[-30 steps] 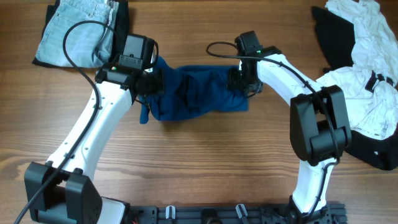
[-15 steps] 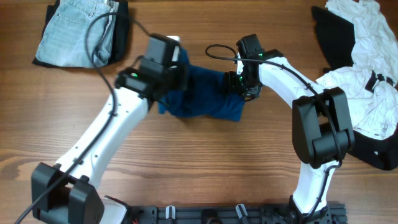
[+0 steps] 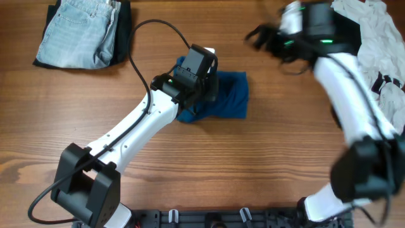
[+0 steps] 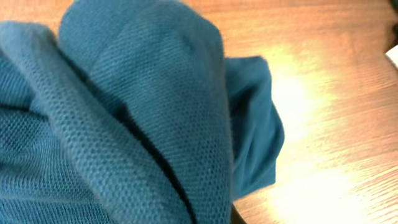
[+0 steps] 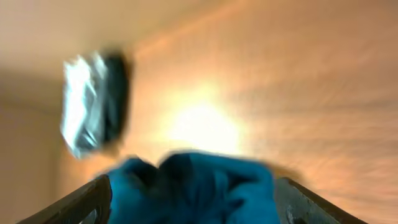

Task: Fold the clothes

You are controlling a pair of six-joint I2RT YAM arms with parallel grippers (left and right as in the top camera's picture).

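Wooden table (image 3: 190,164): carries everything below.
Heap of white and black clothes (image 3: 373,31): lies at the far right edge.
Blue knit garment (image 3: 231,98): sits bunched at table centre.
Folded jeans (image 3: 79,35): rest at the far left corner.
Left gripper (image 3: 207,88): raised at the garment's left side; fingers hidden by cloth, gripping it.
Right gripper (image 3: 261,38): hovers blurred beside the heap, fingers (image 5: 93,199) spread, empty.

Blue knit garment (image 3: 229,101) lies bunched at centre (folded jeans (image 3: 76,35) upper left).
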